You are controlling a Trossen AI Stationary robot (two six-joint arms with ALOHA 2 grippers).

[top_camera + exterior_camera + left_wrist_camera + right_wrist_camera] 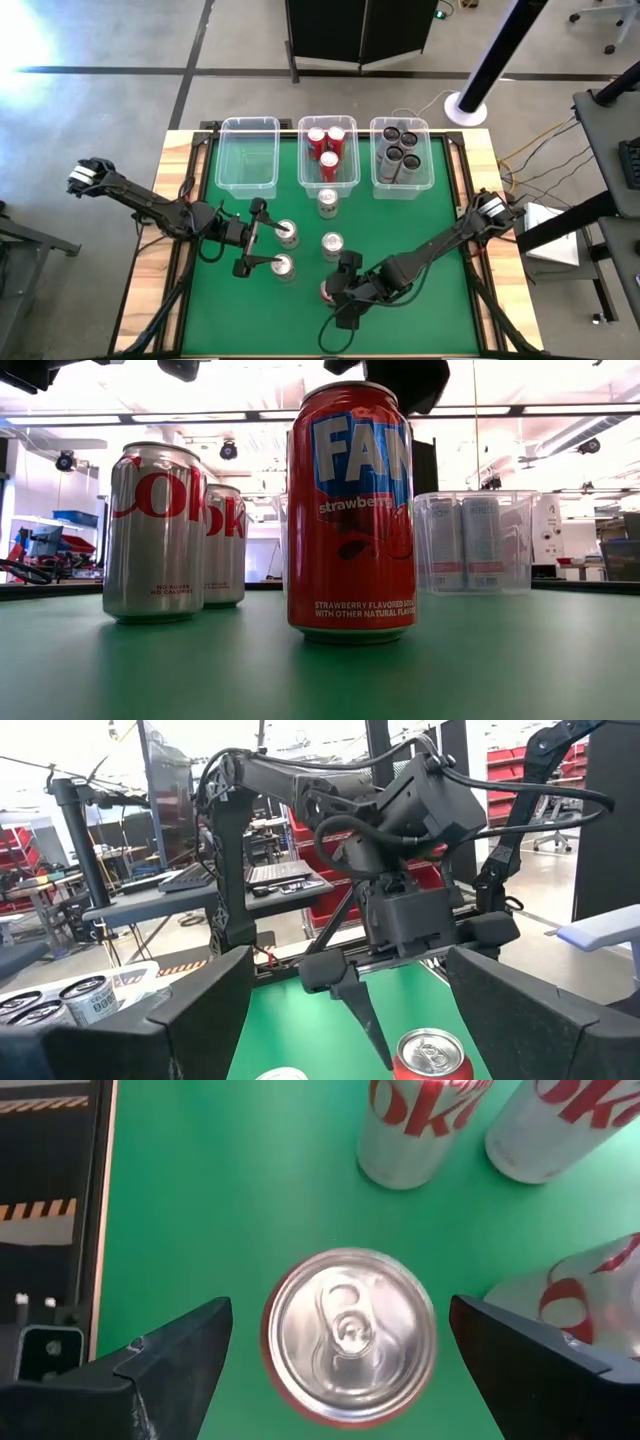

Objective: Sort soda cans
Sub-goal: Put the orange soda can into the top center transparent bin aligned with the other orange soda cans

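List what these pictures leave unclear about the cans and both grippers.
- High view: the right gripper covers most of the red can.
- High view: labels on the dark cans in the right bin are too small.
- Low view: both grippers cut off by the top edge.
- Left wrist view: the left gripper's fingers show only partly.

Upright soda cans: four silver (331, 245), one red (349, 1337) on mat, others binned (327, 150)

Two arms, matt black, six-jointed, slim tubular links. Black cables looped along the wrist housings. Left claw (262, 238): two dark wedge-shaped fingers. Right claw (338, 297): same build, blocky black wrist body behind it.
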